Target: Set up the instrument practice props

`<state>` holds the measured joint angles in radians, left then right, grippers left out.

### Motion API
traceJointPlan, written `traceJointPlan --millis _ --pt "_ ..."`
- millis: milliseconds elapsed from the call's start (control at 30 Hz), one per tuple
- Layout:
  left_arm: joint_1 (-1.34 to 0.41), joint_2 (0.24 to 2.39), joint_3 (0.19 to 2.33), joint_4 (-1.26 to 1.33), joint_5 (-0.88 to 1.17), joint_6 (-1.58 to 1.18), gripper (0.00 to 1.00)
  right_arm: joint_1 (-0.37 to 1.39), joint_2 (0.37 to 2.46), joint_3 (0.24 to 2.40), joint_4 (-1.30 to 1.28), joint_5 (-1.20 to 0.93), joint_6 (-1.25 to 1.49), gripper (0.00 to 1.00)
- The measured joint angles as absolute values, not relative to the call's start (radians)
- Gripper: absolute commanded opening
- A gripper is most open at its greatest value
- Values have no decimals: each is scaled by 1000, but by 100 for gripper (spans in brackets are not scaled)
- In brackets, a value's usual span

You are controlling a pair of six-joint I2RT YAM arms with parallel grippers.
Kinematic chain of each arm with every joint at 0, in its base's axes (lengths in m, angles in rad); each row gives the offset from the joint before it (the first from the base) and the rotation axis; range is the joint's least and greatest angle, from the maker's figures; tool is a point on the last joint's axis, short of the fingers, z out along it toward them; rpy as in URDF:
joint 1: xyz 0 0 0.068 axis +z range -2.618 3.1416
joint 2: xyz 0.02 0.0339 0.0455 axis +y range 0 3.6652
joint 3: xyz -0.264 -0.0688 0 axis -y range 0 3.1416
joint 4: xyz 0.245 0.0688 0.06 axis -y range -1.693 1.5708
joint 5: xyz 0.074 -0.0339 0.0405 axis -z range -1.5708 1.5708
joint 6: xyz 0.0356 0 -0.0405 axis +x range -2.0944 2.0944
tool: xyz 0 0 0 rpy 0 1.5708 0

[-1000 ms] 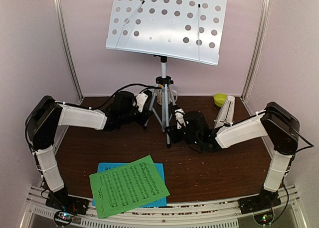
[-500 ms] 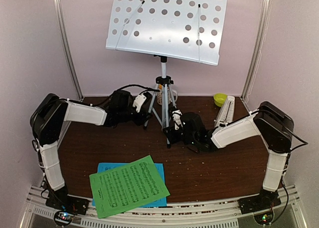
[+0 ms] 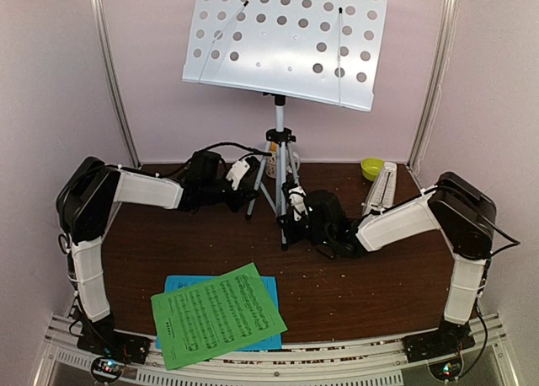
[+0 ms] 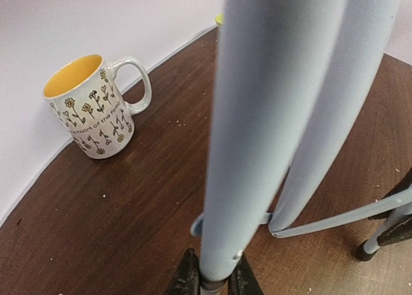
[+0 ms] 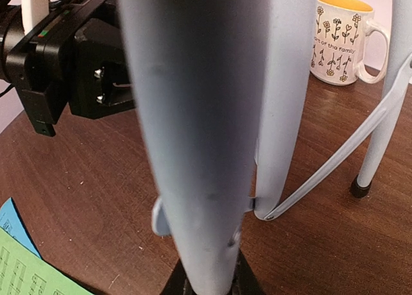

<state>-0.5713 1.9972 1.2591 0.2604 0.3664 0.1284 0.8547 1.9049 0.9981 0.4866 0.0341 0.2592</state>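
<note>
The white perforated music stand [image 3: 286, 40] rises on its silver tripod [image 3: 279, 142] at the back middle of the table. My left gripper [image 3: 252, 194] is shut on the tripod's left leg [image 4: 257, 134], low near its foot. Shut on the front leg [image 5: 193, 134], my right gripper [image 3: 286, 217] also holds just above the foot. The green music sheet [image 3: 217, 316] lies on the blue one [image 3: 178, 283] at the near edge. Back right, the white metronome [image 3: 381, 188] lies on the table.
A patterned mug [image 4: 93, 108] with an orange inside stands behind the tripod by the back wall. A small lime-green bowl [image 3: 371, 168] sits in the back right corner beside the metronome. Walls close in at the back and both sides. The third tripod leg's foot [image 5: 360, 187] rests near the mug.
Both grippers have closed onto the tripod legs. The stand's desk has shifted slightly to the right. The left arm has reached a little further in.
</note>
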Motion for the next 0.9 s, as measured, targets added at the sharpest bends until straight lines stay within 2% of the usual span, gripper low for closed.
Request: traceJointPlan --millis 67,633,900 --pt "-571 1996 1259 260 360 153 0 853 1905 998 487 34 257 0" --pt "-582 1914 1251 76 298 220 0 854 1794 900 429 7 243 0" --pt "-586 1822 1148 44 267 215 0 865 1730 798 465 -35 243 0"
